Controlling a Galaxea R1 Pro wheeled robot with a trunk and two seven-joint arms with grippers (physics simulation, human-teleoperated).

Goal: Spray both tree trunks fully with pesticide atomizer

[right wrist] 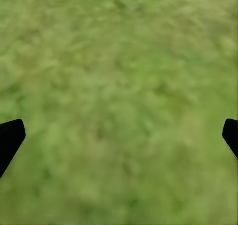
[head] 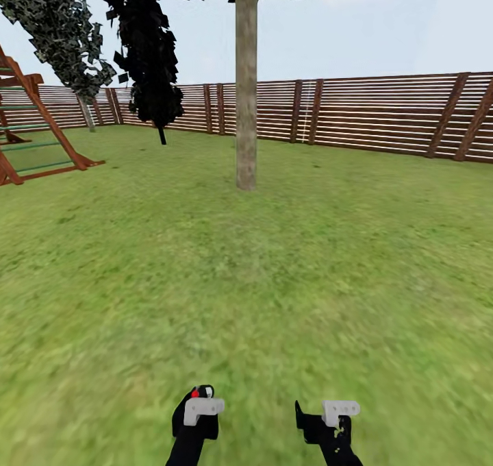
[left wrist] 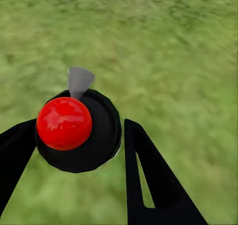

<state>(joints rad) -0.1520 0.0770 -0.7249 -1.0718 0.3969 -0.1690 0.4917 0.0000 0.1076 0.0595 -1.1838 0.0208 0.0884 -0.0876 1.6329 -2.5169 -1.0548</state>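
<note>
with left gripper [left wrist: 79, 150] pinching the pesticide atomizer [left wrist: 78, 130] and right gripper [right wrist: 119, 135] spread empty over the lawn [head: 329, 260], roll closer to the tree trunk [head: 246, 82] ahead, then aim the nozzle squarely at it.

No legible text, label, brand, number or sign is found on any surface inspected: none on the fence [head: 383, 113], the tree trunk [head: 246, 89], or the pesticide atomizer [left wrist: 79, 130].

Flat, bright daylight all over, no real shadows; the grass [head: 274, 301] smears blurry, especially under both wrist cams.
</note>
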